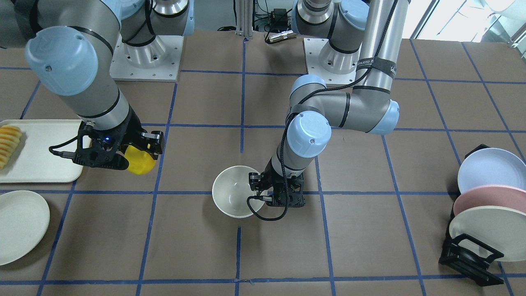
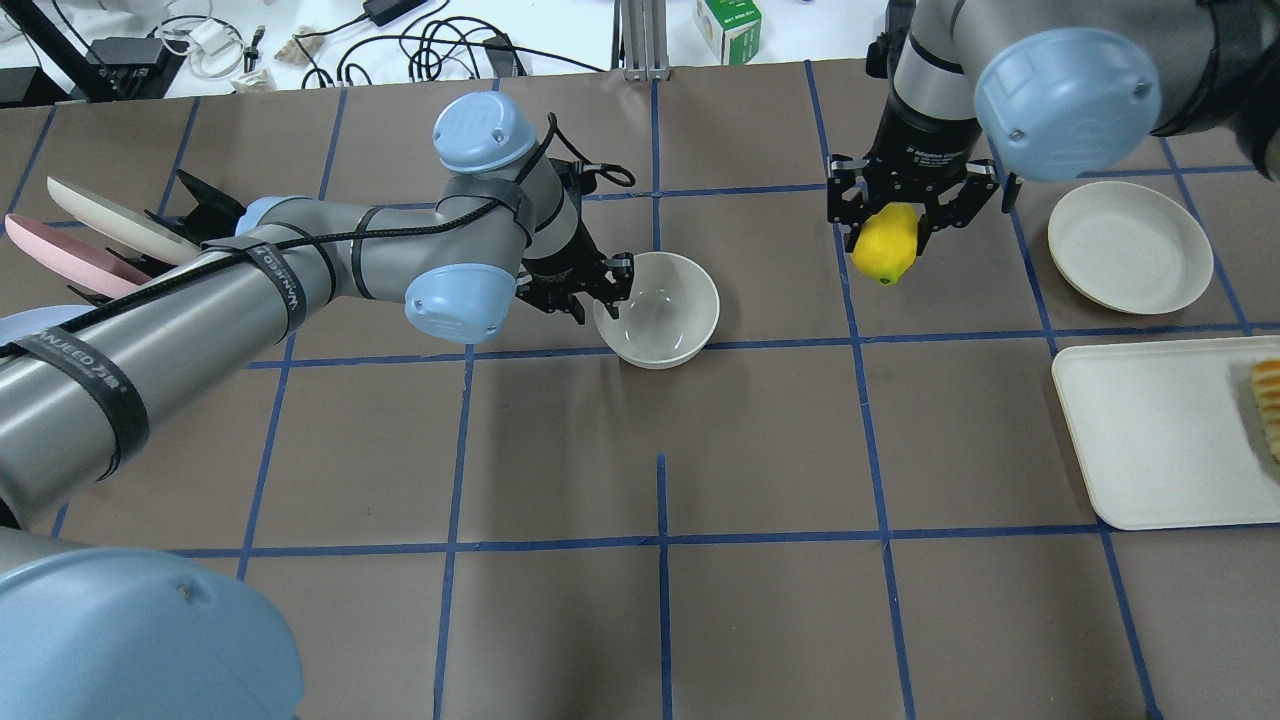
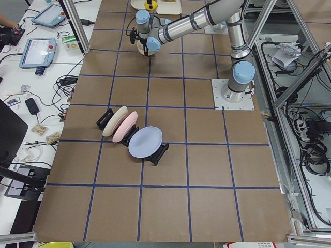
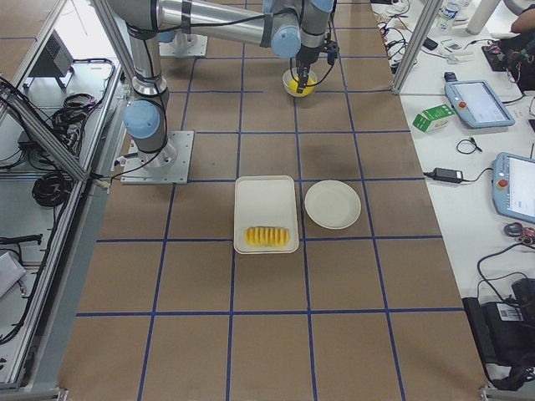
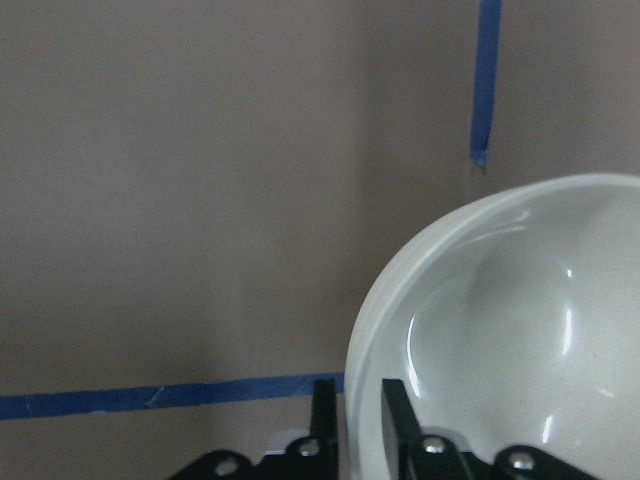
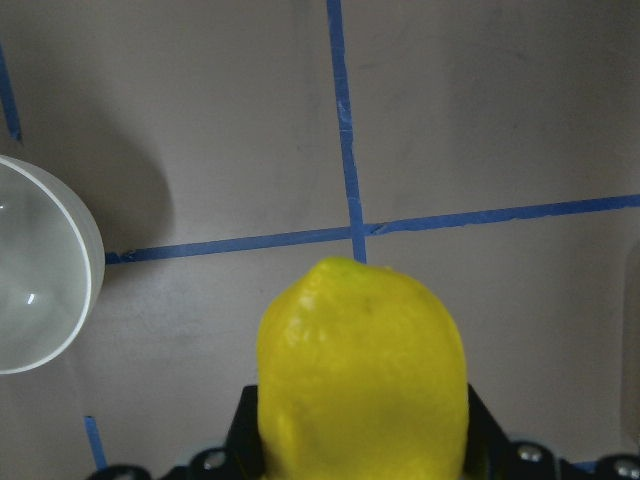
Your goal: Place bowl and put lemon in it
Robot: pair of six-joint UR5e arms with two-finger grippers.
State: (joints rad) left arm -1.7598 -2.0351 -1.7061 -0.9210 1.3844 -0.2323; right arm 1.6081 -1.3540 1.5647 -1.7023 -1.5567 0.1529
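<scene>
The cream-white bowl (image 1: 232, 197) (image 2: 660, 310) stands upright on the brown table near the middle. My left gripper (image 1: 258, 185) (image 2: 605, 290) is opening at its rim, one finger inside and one outside, as the left wrist view shows (image 5: 358, 410); the bowl (image 5: 520, 330) is empty. My right gripper (image 1: 137, 156) (image 2: 885, 235) is shut on the yellow lemon (image 1: 139, 162) (image 2: 885, 245) (image 6: 360, 370) and holds it above the table, about one grid square to the side of the bowl (image 6: 35, 265).
A flat cream plate (image 2: 1130, 245) (image 1: 16, 226) and a cream tray (image 2: 1150, 440) (image 1: 45, 152) with sliced food (image 1: 8, 144) lie on the right arm's side. A black rack of upright plates (image 1: 485, 205) (image 2: 100, 240) stands on the left arm's side.
</scene>
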